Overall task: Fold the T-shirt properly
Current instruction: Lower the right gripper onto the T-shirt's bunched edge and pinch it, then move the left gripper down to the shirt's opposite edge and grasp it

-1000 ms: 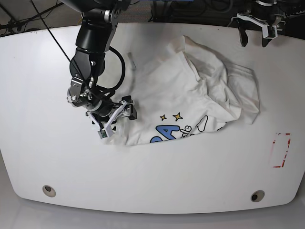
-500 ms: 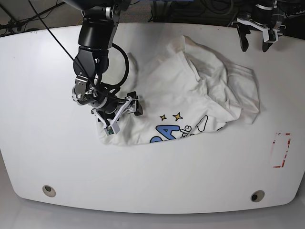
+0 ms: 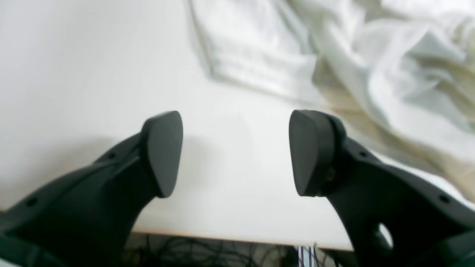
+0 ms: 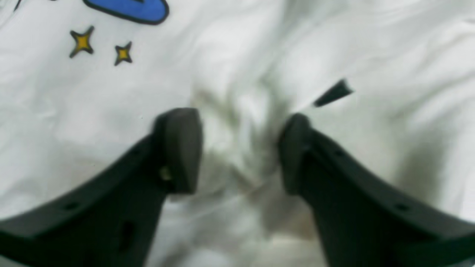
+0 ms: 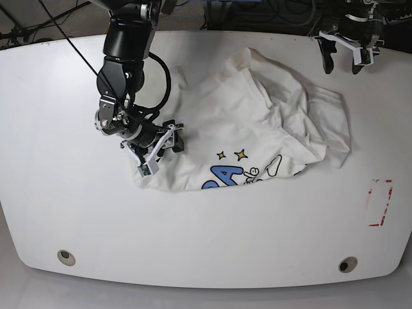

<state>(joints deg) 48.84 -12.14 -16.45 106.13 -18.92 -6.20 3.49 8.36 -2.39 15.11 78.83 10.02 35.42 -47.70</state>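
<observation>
You're looking at the T-shirt (image 5: 257, 129) lying crumpled on the white surface (image 5: 77, 219), bunched toward the center and the base view's right, with the print facing up: a blue letter (image 5: 221, 178) and two yellow stars (image 5: 232, 156) are showing near its lower edge, and a black-outlined cartoon figure is showing right of the letter. Your right pincer (image 5: 168, 140) is sitting on the shirt's left part, at the base view's left, tilted down onto the cloth. In the right wrist view the right pincer (image 4: 241, 148) is showing its fingers (image 4: 182, 148) partly spread with a ridge of white fabric (image 4: 241, 122) bunching between them; I cannot tell whether the pads are actually gripping the cloth, the picture is blurring there. The same view is showing the stars (image 4: 98, 48) and a blue patch (image 4: 128, 9) above and left of the fingers. Your left pincer (image 5: 344, 55) is hanging at the far edge of the surface, at the base view's upper right, apart from the shirt. In the left wrist view the left pincer (image 3: 235, 152) is standing wide apart, holding nothing, with bare surface (image 3: 92, 74) between its fingertips (image 3: 163, 152) and the rumpled shirt (image 3: 371, 66) lying beyond and to the right. A red-outlined rectangle (image 5: 380, 203) is marking the surface near the right edge.
</observation>
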